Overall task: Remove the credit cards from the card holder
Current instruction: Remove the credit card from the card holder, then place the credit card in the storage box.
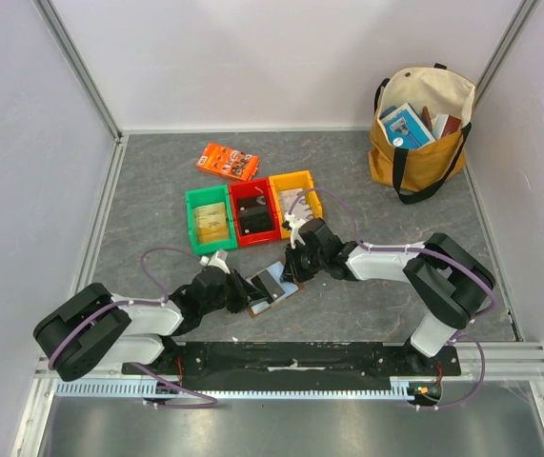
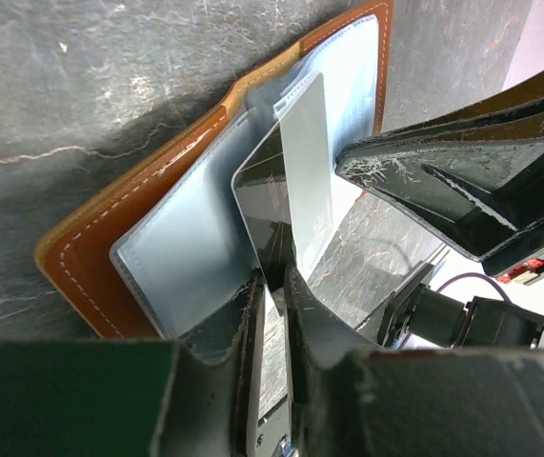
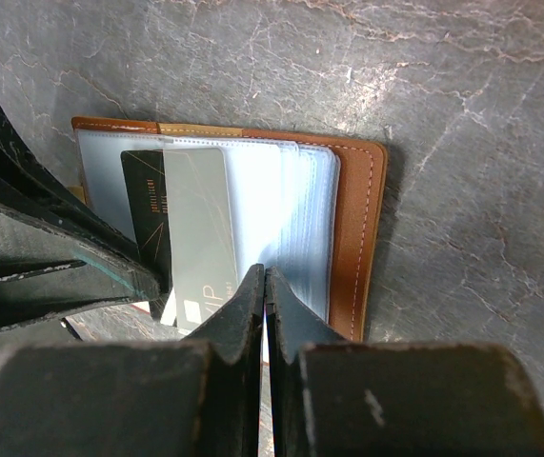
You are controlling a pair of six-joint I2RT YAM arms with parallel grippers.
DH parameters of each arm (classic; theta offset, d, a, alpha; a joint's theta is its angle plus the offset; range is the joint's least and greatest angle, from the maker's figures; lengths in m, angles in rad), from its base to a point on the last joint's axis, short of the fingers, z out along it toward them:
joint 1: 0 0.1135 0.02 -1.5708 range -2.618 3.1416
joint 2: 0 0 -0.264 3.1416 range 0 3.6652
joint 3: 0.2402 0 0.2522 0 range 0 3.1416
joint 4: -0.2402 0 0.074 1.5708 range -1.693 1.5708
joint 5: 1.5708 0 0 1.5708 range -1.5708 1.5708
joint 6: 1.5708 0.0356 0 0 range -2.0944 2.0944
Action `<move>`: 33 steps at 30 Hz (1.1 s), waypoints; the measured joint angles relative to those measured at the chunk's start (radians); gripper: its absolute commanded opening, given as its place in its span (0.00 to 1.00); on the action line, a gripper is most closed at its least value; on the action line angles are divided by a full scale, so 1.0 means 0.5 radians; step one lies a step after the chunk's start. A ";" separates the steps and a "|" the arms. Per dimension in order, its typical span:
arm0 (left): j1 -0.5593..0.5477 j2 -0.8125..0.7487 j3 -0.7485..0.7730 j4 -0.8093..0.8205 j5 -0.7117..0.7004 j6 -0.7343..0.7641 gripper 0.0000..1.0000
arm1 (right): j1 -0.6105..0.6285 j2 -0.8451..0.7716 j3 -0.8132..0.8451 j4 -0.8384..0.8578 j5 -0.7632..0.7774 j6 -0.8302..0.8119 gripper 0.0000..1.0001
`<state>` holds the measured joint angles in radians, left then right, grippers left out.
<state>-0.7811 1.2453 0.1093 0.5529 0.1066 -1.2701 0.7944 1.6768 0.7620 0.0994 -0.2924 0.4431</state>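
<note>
The card holder [image 1: 282,288] is a brown leather wallet lying open on the grey table between my two grippers, its pale blue lining facing up. One card [image 2: 262,209], half black and half grey, sticks partly out of its sleeve. My left gripper [image 2: 273,281] is shut on the corner of the card. My right gripper [image 3: 265,271] is shut, its tips pressing on top of the wallet's pale blue sleeves [image 3: 295,205], beside the card. In the top view the left gripper [image 1: 251,293] is at the wallet's left end and the right gripper [image 1: 295,269] at its far right edge.
A green bin [image 1: 210,219], a red bin [image 1: 253,211] and a yellow bin [image 1: 295,195] stand in a row just behind the wallet. An orange printed box [image 1: 227,162] lies farther back. A yellow tote bag [image 1: 419,133] with books stands at the back right.
</note>
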 measured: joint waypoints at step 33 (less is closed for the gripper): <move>0.002 -1.141 0.496 -1.727 -0.108 0.681 0.02 | 0.001 -0.291 0.082 -0.449 0.080 -0.209 0.58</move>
<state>-0.7799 0.6750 0.3573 -0.3107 0.0525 -0.9295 0.7948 1.5311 0.8032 -0.1249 -0.2523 0.3386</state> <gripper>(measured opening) 0.023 0.442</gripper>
